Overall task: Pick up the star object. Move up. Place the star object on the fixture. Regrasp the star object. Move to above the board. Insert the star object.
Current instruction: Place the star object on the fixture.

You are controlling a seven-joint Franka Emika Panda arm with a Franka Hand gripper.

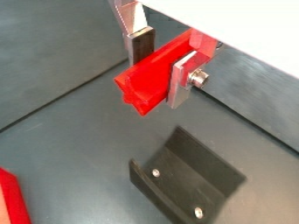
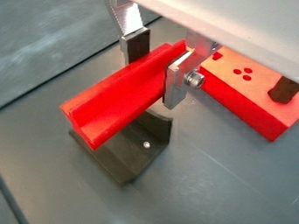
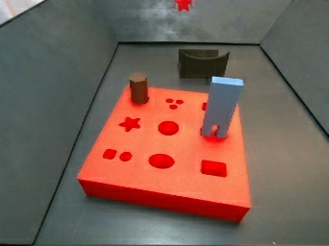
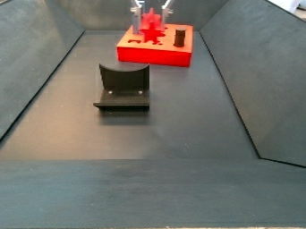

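Note:
My gripper (image 1: pixel 162 68) (image 2: pixel 158 68) is shut on the star object (image 1: pixel 155 77) (image 2: pixel 114 98), a bright red star-section peg lying crosswise between the silver fingers. It hangs in the air, touching nothing. The dark fixture (image 1: pixel 187 175) (image 2: pixel 122 153) stands on the floor below it, partly hidden by the peg in a wrist view. In both side views the peg (image 3: pixel 184 6) (image 4: pixel 152 25) shows high up, beyond the fixture (image 3: pixel 198 62) (image 4: pixel 122 87). The red board (image 3: pixel 167 144) (image 4: pixel 156 52) (image 2: pixel 239 92) lies flat, with its star hole (image 3: pixel 130 123) open.
A brown cylinder (image 3: pixel 138 89) (image 4: pixel 180 38) and a tall light-blue post (image 3: pixel 221 106) stand in the board. Sloping dark walls (image 4: pixel 36 80) enclose the floor on both sides. A corner of the board (image 1: pixel 10 197) shows at a wrist view's edge.

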